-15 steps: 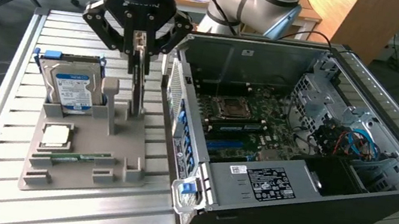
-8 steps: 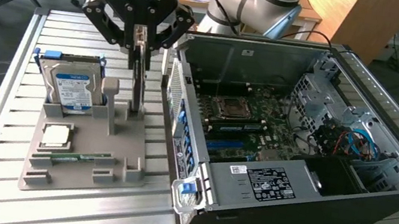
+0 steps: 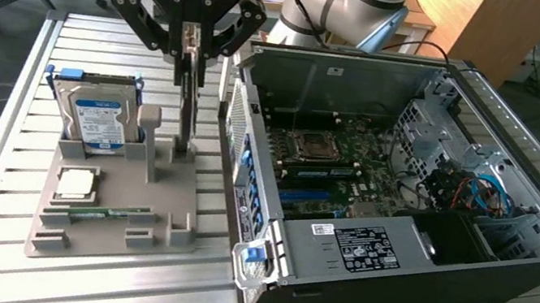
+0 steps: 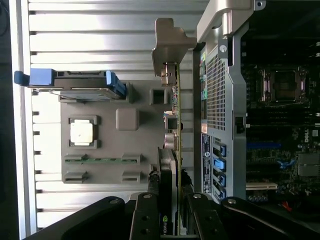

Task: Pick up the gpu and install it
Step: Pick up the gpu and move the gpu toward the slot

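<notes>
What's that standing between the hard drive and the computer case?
The gpu, upright on edge in the grey holder, gripped by the gripper; the exterior view shows it.

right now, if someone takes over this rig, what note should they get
The claw is closed on the upper edge of the thin flat dark expansion card, the gpu.
Card: upright, with its lower end at the posts of the grey plastic parts holder, next to the open black computer case.
Done: the card is gripped.
Left: lift-off from the holder is not evident, and the card is not in the case.
</notes>
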Robot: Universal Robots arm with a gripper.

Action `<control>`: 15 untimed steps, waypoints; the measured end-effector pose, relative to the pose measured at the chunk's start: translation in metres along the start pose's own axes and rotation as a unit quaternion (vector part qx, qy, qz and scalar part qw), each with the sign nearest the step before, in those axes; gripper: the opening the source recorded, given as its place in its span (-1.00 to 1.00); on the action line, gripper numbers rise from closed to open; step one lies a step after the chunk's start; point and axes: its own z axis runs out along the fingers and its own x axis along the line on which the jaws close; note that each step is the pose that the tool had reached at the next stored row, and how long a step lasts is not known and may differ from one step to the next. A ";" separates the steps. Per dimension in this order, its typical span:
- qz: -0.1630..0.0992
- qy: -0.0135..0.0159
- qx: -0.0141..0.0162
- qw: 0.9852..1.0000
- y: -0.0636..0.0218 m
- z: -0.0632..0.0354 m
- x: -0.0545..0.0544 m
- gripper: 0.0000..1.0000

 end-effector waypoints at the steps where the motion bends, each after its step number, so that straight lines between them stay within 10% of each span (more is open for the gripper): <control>1: 0.000 0.000 0.000 1.000 0.0001 -0.0012 0.000 -0.47; 15: 0.000 0.000 0.000 1.000 0.0003 -0.0075 0.000 -0.47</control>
